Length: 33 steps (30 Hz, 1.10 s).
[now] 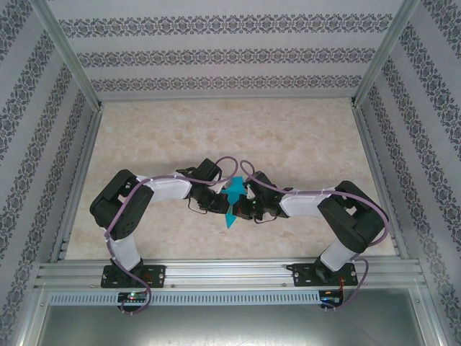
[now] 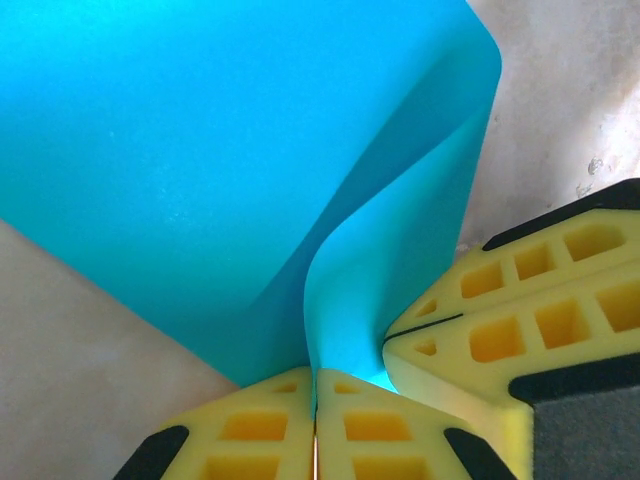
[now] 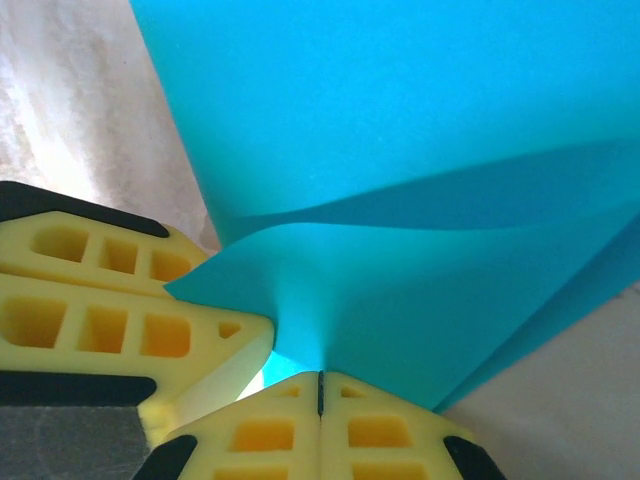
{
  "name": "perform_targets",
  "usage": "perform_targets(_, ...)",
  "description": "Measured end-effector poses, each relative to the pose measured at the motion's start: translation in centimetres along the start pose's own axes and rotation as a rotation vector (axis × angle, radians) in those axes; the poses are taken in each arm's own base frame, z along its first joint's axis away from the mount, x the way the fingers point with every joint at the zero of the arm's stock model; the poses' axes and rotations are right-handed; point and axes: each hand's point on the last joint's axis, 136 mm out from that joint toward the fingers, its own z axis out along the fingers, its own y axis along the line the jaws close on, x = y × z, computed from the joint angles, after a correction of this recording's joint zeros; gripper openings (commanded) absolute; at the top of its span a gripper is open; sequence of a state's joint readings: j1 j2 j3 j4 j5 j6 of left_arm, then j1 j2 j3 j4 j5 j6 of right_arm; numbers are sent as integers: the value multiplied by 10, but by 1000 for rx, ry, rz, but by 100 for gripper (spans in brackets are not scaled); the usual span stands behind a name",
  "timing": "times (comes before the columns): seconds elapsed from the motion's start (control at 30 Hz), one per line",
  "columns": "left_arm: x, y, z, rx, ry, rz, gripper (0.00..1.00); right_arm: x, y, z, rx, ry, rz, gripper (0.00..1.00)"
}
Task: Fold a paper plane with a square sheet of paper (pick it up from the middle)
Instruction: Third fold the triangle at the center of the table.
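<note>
The square sheet of paper (image 1: 233,193) is teal-blue and lies on the table between both arms at mid-table. My left gripper (image 2: 317,378) is nearly shut, its yellow fingertips pinching the sheet's (image 2: 200,150) lower edge where it curls into a soft bend. My right gripper (image 3: 320,378) is shut on the same sheet (image 3: 420,130), right beside the left one. The right gripper's fingers (image 2: 520,320) show close at the right of the left wrist view, and the left gripper's fingers (image 3: 100,300) at the left of the right wrist view. From above, the left gripper (image 1: 220,204) and right gripper (image 1: 245,207) nearly touch. The paper plane is this sheet, not yet finished.
The pale marbled table (image 1: 230,137) stretches beyond the arms. Patterned walls and metal frame posts (image 1: 72,65) close it on three sides. A metal rail (image 1: 230,272) carrying both arm bases runs along the near edge.
</note>
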State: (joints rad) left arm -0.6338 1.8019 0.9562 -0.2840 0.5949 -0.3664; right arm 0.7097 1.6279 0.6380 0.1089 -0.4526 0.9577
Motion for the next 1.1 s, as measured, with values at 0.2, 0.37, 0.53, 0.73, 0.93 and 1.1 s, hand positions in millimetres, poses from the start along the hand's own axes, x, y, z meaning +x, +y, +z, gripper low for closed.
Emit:
perform_targets(0.2,0,0,0,0,1,1,10,1,-2,1,0,1,-2,1)
perform_targets(0.37,0,0,0,-3,4,-2,10,0,0,0,-12,-8,-7,2)
perform_targets(0.53,0,0,0,-3,6,-2,10,-18,7,-20,-64,-78,-2,3)
perform_targets(0.73,0,0,0,-4,8,-4,10,-41,8,-32,-99,-137,3,3)
perform_targets(0.93,-1,0,0,-4,8,-4,10,-36,-10,-14,-63,-91,32,1)
perform_targets(1.1,0,0,0,-3,9,-4,10,-35,-15,-9,-51,-84,32,2)
